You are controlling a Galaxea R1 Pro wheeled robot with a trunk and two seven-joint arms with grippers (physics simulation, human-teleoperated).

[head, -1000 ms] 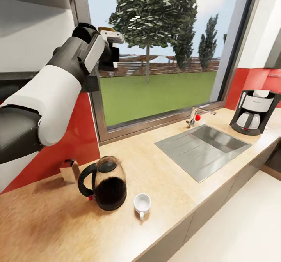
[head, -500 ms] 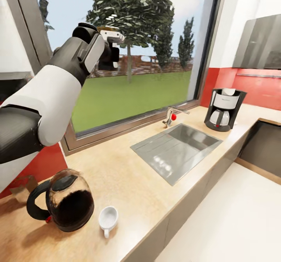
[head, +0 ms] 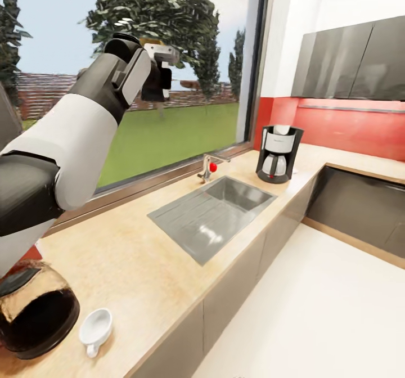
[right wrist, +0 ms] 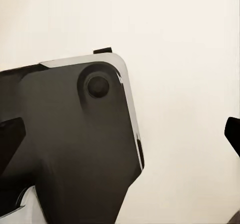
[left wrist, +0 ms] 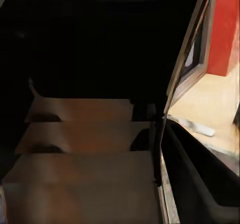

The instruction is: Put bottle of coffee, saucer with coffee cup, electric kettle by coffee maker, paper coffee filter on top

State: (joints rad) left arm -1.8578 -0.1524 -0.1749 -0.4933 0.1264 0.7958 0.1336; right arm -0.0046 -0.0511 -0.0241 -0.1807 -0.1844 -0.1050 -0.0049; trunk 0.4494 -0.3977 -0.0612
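dark robot base plate (right wrist: 70,144), pale floor (right wrist: 185,84)

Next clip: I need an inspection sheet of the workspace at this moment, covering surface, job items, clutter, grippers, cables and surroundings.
Surface: kitchen countertop, beige, with a steel sink set in and a faucet behind it.
Job's things: coffee maker upright at the far end beyond the sink, something white on top. Electric kettle at the near end, cut by the frame edge. Coffee cup beside it, handle toward the counter edge, no saucer under it.
Clutter: nothing seen.
Grippers: left gripper raised in front of the window, clamped on a small dark object with a yellowish top; right cannot be judged.
Cables: nothing seen.
Surroundings: window onto lawn and trees, red backsplash, grey wall cabinets.
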